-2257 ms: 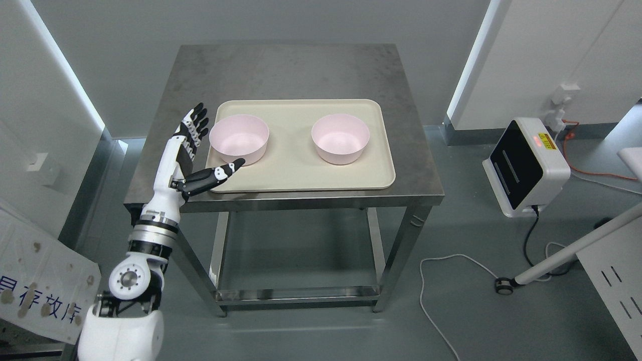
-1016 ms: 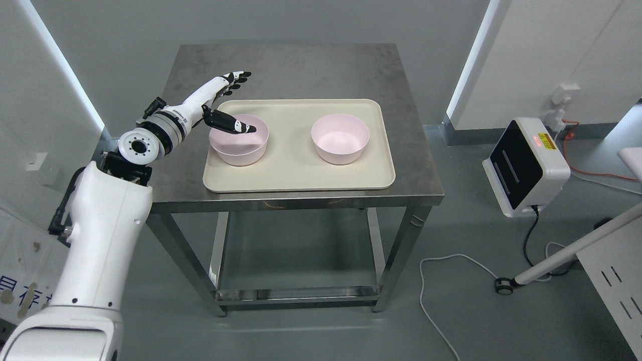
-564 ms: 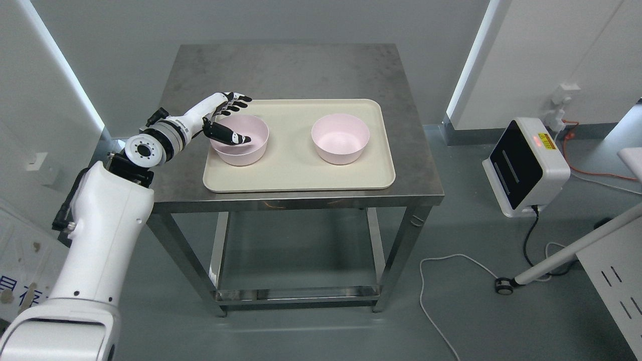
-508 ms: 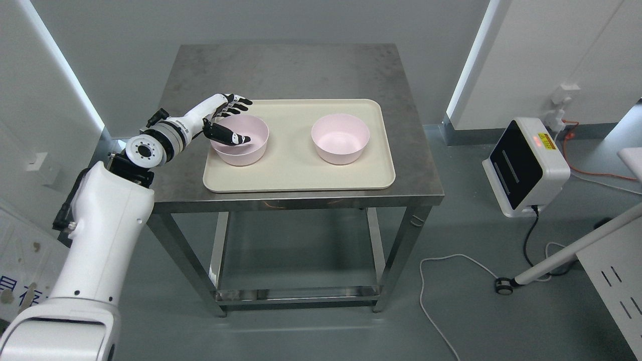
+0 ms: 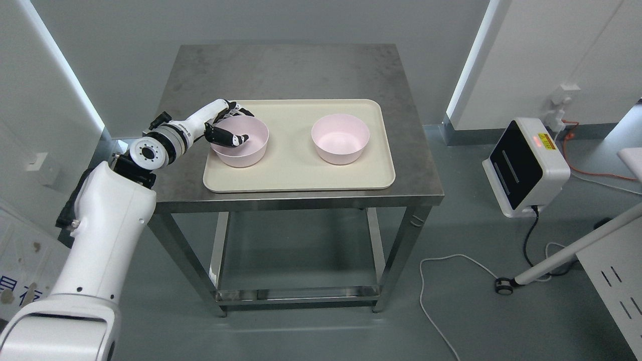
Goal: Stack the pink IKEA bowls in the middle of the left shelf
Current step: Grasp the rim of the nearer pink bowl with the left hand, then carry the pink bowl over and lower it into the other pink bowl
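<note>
Two pink bowls stand on a beige tray (image 5: 296, 170) on the steel table (image 5: 301, 70). The left bowl (image 5: 246, 148) sits at the tray's left end, the right bowl (image 5: 340, 138) right of the middle. My left hand (image 5: 226, 124) has closed on the left bowl's far-left rim: the thumb lies inside the bowl and the fingers (image 5: 239, 109) curl around the outside. The bowl rests on the tray. My right arm is out of view.
A white device with a black panel (image 5: 524, 168) stands on the floor to the right, with cables trailing. A white pole on a castor (image 5: 506, 285) lies at lower right. White panels flank the table on both sides.
My left arm swung from the tray's front-left corner over the left bowl, then lowered; thumb and fingers closed on its rim. Both bowls have stayed in place.
</note>
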{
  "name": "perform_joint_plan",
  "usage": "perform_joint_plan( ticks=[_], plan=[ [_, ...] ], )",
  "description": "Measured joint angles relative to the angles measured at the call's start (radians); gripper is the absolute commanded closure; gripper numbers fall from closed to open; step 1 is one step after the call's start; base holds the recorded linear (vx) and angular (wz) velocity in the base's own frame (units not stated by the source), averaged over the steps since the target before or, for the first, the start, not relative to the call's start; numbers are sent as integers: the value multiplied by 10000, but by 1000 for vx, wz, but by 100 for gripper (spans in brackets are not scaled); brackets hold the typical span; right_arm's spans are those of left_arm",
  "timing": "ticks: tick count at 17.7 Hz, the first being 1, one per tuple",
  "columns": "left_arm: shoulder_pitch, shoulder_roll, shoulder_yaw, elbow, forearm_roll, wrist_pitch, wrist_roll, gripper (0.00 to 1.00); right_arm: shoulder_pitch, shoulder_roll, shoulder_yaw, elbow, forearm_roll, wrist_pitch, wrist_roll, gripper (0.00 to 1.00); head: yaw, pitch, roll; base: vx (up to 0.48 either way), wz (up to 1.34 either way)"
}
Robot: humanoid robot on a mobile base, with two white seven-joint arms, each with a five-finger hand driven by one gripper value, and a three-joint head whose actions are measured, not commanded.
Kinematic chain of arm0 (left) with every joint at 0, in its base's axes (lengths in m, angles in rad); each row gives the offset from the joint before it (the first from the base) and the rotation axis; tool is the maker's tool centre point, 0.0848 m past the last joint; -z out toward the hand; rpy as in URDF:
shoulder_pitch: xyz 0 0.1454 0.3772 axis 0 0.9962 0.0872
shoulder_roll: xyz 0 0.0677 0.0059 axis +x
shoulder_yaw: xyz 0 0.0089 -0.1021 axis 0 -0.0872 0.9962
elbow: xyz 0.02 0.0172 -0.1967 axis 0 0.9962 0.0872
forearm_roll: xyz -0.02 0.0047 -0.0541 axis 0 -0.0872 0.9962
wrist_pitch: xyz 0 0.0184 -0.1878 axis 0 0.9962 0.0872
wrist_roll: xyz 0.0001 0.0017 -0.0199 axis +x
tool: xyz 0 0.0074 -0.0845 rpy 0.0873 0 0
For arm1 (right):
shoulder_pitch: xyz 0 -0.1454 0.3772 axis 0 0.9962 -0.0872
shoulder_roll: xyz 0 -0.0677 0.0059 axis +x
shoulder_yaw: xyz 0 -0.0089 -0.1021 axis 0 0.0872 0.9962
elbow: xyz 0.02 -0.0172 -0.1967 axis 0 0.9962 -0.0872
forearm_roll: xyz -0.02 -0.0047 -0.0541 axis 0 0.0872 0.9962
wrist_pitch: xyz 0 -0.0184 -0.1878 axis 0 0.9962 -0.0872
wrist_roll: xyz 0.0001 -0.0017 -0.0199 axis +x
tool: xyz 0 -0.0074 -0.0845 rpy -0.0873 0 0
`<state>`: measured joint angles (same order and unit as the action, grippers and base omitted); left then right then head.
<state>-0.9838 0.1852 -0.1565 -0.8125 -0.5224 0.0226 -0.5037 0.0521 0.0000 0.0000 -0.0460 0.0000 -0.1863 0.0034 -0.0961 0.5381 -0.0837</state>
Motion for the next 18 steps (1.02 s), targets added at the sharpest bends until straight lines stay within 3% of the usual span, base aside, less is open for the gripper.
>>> perform_joint_plan(
  ticks=[2,3,9,18],
  plan=[
    [-15,5,-55,67,-164,-322,1,98,0,0,0,0,0,1,0,0,0,0,0,0,0],
    [-13,14,-75,95,-218,-630,-33,100,0,0,0,0,0,1,0,0,0,0,0,0,0],
    [7,23,-159,234,-468,-1870,-146,100,0,0,0,0,0,3,0,0,0,0,0,0,0],
    [-620,-269,35,176,-524,-1731,-451,100,1,0,0,0,0,5,0,0,0,0,0,0,0]
  ],
)
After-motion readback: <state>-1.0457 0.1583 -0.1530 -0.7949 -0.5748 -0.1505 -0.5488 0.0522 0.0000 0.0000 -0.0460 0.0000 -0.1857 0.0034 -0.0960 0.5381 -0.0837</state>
